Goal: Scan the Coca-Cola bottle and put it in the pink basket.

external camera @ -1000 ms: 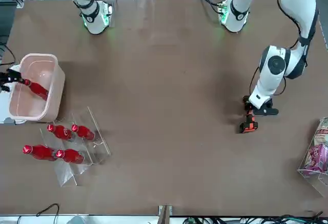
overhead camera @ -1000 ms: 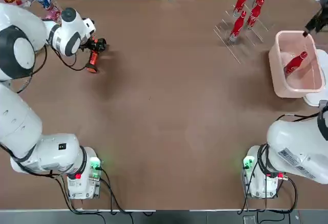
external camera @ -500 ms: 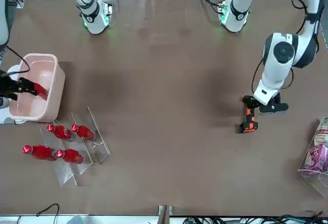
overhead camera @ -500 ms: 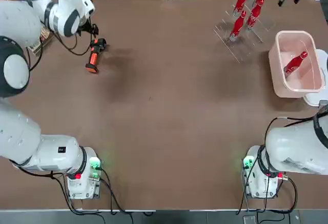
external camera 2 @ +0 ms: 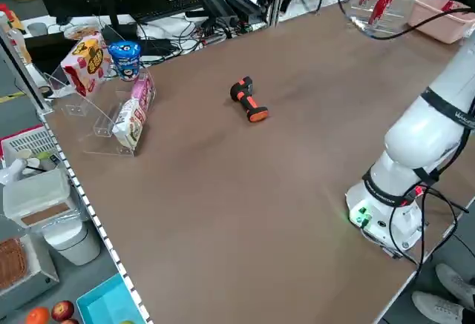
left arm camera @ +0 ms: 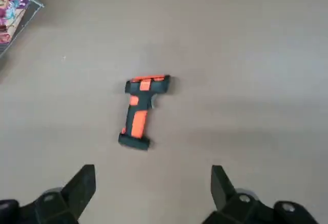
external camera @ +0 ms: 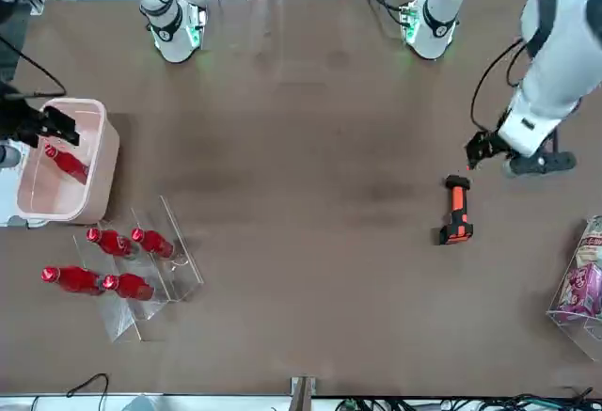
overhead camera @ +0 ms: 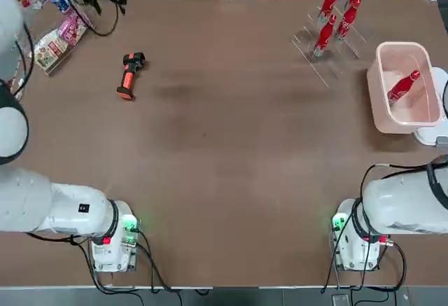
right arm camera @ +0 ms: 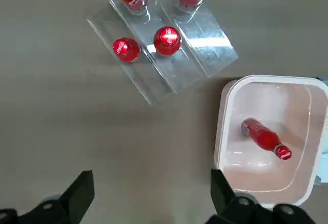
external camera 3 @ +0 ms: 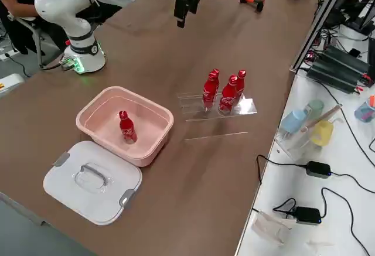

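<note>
Since the red contour Coca-Cola bottle with red cap (right arm camera: 266, 138) lies inside the pale pink rectangular plastic basket (overhead camera: 379, 92), what's left looks like backing off. Right end effector (right arm camera: 152, 185): jaws wide, nothing held, above the surface (overhead camera: 231, 166) near the basket; lift clear of the rim before swinging away. Left end effector (left arm camera: 154, 183): wide open, empty, above and beside the black-and-orange handheld scanner (left arm camera: 138, 112); raise it straight, don't nudge the scanner.
</note>
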